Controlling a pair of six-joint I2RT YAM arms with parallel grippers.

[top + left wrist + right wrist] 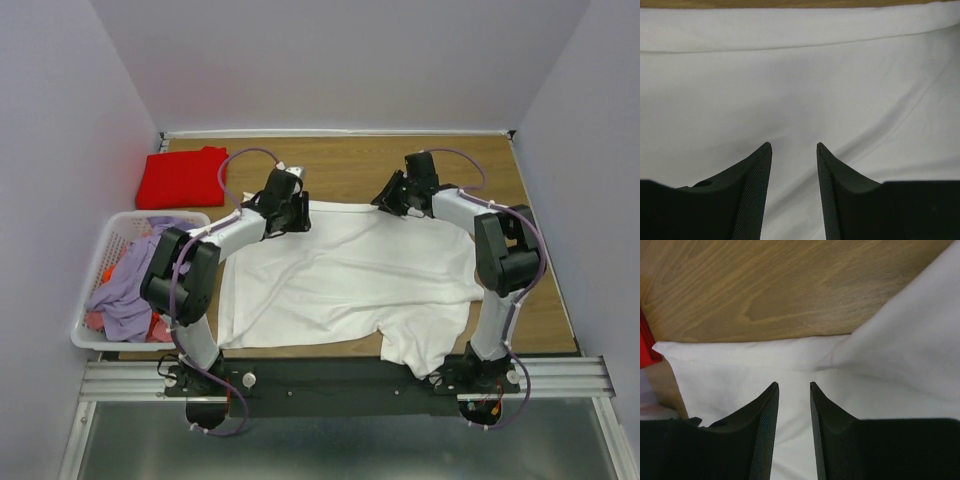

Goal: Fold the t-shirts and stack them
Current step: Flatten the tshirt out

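The white t-shirt (pixel 350 280) lies spread flat across the middle of the wooden table, with one sleeve hanging over the near edge. The red t-shirt (pixel 182 177) lies folded at the back left. My left gripper (pixel 297 220) is open just over the white shirt's far left edge. In the left wrist view, white cloth (pixel 800 75) fills the space below the left gripper (pixel 794 145). My right gripper (pixel 386 202) is partly closed over the shirt's far edge. In the right wrist view, the right gripper (pixel 794 384) hangs over the cloth's folded rim (pixel 740 370). Nothing is between either pair of jaws.
A white slatted basket (pixel 120 217) at the left edge holds lilac and orange clothes (pixel 130 290). Bare wooden table (pixel 765 290) lies beyond the shirt's far edge. A sliver of red (pixel 645 342) shows at the left of the right wrist view. Walls enclose the table on three sides.
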